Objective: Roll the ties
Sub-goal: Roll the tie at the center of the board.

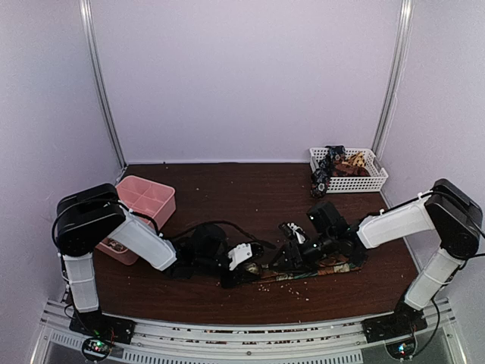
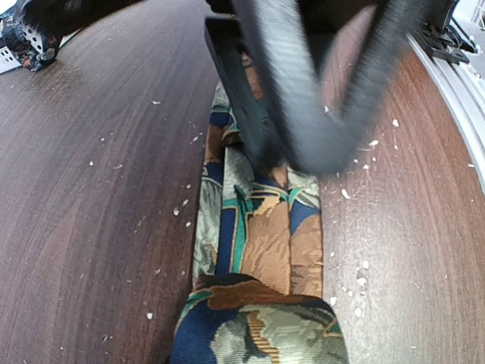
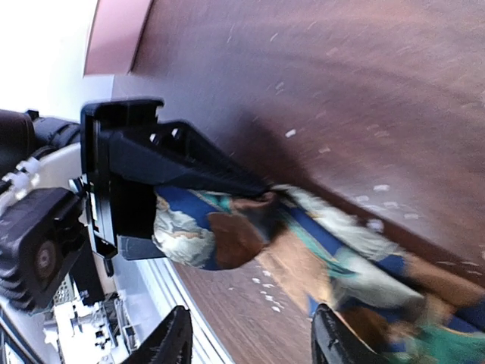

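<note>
Left arm (image 1: 144,241): white link shells, rounded black joint housings, black cable (image 1: 220,225) looping to the wrist.
Right arm (image 1: 394,220): same white-and-black build.
Bases (image 1: 98,327): black plates, a small green light at each.
Left pincer (image 3: 227,216): matte black, blocky, tapered finger.
Right pincer (image 3: 250,337): black, pointed fingertips.

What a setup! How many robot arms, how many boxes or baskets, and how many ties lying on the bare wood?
Robot arms: 2, left arm, right arm
Containers: 2, pink box, white basket
Patterned tie on the wood: 1
Total: 5
</note>
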Robot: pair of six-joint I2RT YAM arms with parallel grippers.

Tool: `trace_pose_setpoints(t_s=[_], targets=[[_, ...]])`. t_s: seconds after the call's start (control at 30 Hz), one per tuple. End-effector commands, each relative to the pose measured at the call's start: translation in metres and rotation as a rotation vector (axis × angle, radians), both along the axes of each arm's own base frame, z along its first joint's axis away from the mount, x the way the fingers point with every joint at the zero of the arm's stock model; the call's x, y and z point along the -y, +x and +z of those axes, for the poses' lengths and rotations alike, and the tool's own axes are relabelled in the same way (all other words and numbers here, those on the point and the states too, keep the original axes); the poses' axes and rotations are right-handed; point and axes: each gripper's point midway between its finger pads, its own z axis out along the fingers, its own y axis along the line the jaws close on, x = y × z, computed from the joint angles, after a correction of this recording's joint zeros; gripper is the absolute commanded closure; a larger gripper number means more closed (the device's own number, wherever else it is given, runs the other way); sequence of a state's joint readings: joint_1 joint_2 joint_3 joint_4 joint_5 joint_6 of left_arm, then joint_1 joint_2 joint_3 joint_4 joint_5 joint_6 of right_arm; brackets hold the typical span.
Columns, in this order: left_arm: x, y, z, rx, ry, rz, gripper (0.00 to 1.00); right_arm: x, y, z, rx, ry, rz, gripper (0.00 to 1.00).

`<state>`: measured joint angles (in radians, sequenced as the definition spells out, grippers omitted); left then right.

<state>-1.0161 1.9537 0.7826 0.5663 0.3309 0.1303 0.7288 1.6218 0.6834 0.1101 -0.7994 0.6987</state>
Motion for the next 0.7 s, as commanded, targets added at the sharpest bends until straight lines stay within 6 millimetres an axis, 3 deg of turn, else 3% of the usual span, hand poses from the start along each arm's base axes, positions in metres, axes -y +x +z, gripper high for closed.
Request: trace_pose_setpoints(t_s=[0.0,0.23,0.4,0.67], targets=[[-0.022,-0.01,-0.039,-0.057,0.153,-0.005,0.71,-0.028,-0.001,0.01,-0.029,0.063,0.012,0.44],[-0.023,-0.011,-0.041,-0.061,0.154,-0.001,0.71,-0.05,0.01,0.016,-0.015,0.069,0.008,0.45],[-0.023,-0.011,-0.041,-0.059,0.154,0.003,0.71,-0.059,0.011,0.006,-0.033,0.047,0.015,0.52],[-0.021,-0.009,-0.04,-0.062,0.143,0.014,0.7,-0.053,-0.005,-0.012,-0.052,-0.023,0.05,0.52]])
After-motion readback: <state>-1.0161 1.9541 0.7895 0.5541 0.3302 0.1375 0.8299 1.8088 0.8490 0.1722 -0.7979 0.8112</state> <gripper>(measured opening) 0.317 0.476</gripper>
